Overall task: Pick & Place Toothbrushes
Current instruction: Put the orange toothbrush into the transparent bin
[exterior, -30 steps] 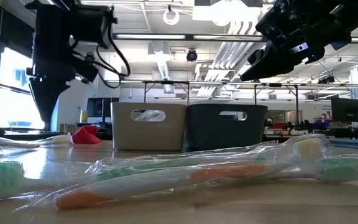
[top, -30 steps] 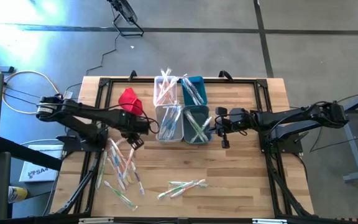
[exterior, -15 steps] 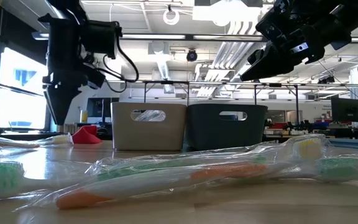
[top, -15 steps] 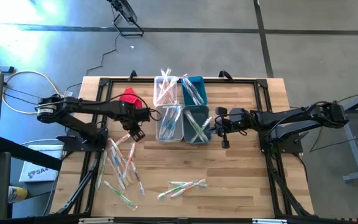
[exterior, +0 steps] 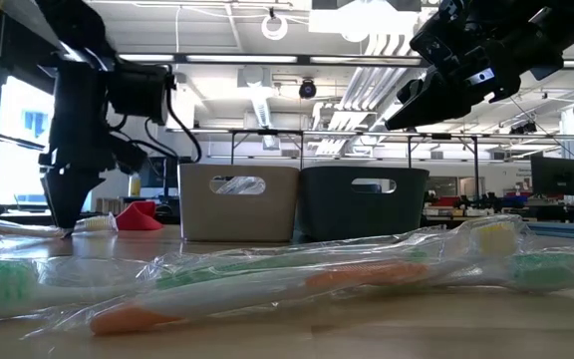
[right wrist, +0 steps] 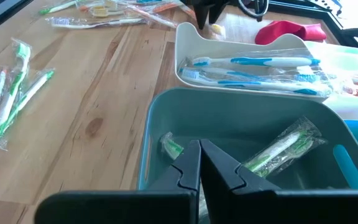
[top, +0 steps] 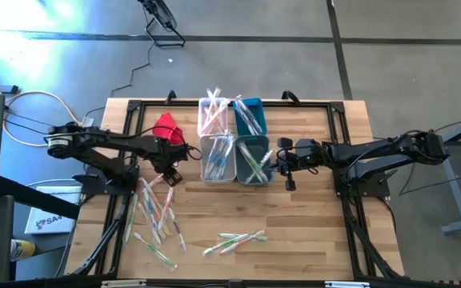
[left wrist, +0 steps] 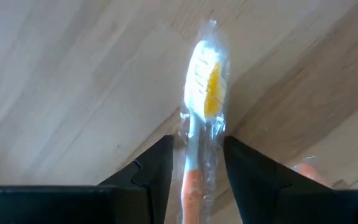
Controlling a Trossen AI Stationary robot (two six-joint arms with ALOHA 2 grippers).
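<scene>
The counter point(top: 310, 216) is a light wooden slab inside a black frame, standing on a grey concrete floor point(top: 254, 64) crossed by cables. The low view shows an open workshop behind it, with ceiling pipes, strip lights and monitors.

Four small bins point(top: 232, 138) stand in a block at the middle of the far half — two white on the left, two teal on the right — each holding wrapped toothbrushes. A red cloth point(top: 166, 128) lies just left of the bins. Loose toothbrushes point(top: 157, 214) are scattered over the near left of the counter, and a smaller cluster point(top: 234, 240) lies near the front centre.

Left gripper point(top: 169, 173): lowered to the counter at the far edge of the left scatter. Its jaws stand partly apart, one on each side of an orange-handled toothbrush point(left wrist: 199, 124) in a clear wrapper. The fingers point(left wrist: 154, 171) flank the handle; whether they press it cannot be told.

Right gripper point(right wrist: 199, 163): raised just right of the bins, over the near teal bin point(right wrist: 253, 124) — jaws clenched together, holding nothing.
</scene>
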